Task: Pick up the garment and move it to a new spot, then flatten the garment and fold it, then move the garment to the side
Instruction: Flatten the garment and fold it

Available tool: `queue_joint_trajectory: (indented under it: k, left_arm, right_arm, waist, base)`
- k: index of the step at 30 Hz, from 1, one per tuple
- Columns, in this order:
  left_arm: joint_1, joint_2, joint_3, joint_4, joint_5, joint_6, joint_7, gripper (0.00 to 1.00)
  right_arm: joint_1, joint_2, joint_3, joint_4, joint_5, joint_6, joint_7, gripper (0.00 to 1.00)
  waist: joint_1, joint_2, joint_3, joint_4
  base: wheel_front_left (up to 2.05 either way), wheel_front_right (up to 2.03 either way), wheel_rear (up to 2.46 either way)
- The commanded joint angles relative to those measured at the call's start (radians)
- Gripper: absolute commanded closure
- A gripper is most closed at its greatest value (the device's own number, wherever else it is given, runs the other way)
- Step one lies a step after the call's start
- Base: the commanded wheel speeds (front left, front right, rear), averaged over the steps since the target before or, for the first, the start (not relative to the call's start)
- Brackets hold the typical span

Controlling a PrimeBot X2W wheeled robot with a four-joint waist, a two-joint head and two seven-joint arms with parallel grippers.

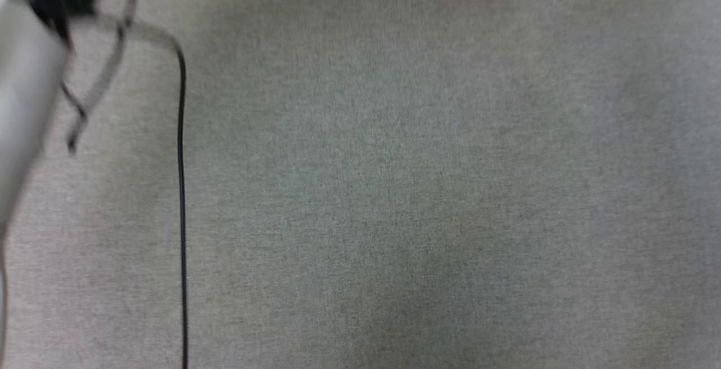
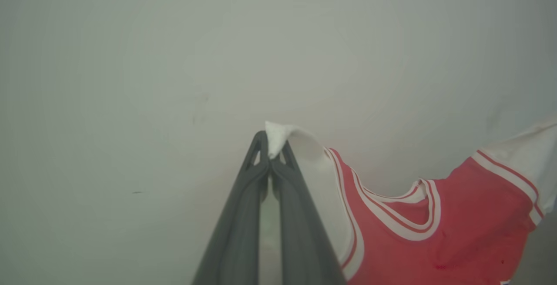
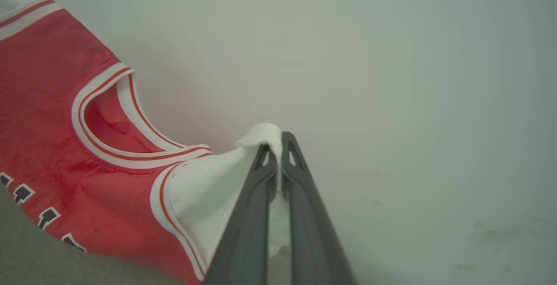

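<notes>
The garment (image 2: pixel 470 215) is a red jersey with white sleeves and a red-and-white striped collar, and it hangs stretched between my two grippers. In the left wrist view my left gripper (image 2: pixel 270 145) is shut on the tip of one white sleeve (image 2: pixel 283 133). In the right wrist view my right gripper (image 3: pixel 278 143) is shut on the other white sleeve (image 3: pixel 261 132). There the garment (image 3: pixel 52 115) hangs to the left, with black white-outlined letters (image 3: pixel 19 193) on its chest. Its lower part is out of frame.
The head view looks down on a grey cloth-covered table (image 1: pixel 394 189). A blurred pale forearm (image 1: pixel 22 93) crosses its upper left corner, and a black cable (image 1: pixel 181 189) runs down the left side. A plain pale wall (image 2: pixel 217 58) lies behind the garment.
</notes>
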Motion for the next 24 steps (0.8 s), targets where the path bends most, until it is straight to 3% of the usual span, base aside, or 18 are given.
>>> queue_joint_trajectory:
  k: [1, 12, 24]
  left_arm:
    - [0.086, 0.018, 0.011, -0.037, 0.005, 0.015, -0.006, 1.0]
    - [0.599, 0.073, 0.09, -0.294, -0.021, 0.132, -0.006, 1.0]
    - [1.08, 0.067, 0.159, -0.39, -0.061, 0.183, -0.006, 1.0]
  right_arm:
    - [0.062, -0.01, 0.018, -0.022, 0.02, -0.001, -0.013, 1.0]
    - [0.45, -0.054, 0.097, -0.16, 0.123, -0.001, -0.034, 1.0]
    - [0.838, -0.117, 0.07, -0.225, 0.173, -0.001, -0.036, 1.0]
  waist:
    - [-0.0001, 0.0, -0.041, 0.002]
    - [-0.0001, 0.0, -0.192, 0.014]
    - [-0.0001, 0.0, -0.332, 0.035]
  base:
    - [0.0, 0.0, 0.0]
    - [0.0, 0.0, 0.0]
    - [0.0, 0.0, 0.0]
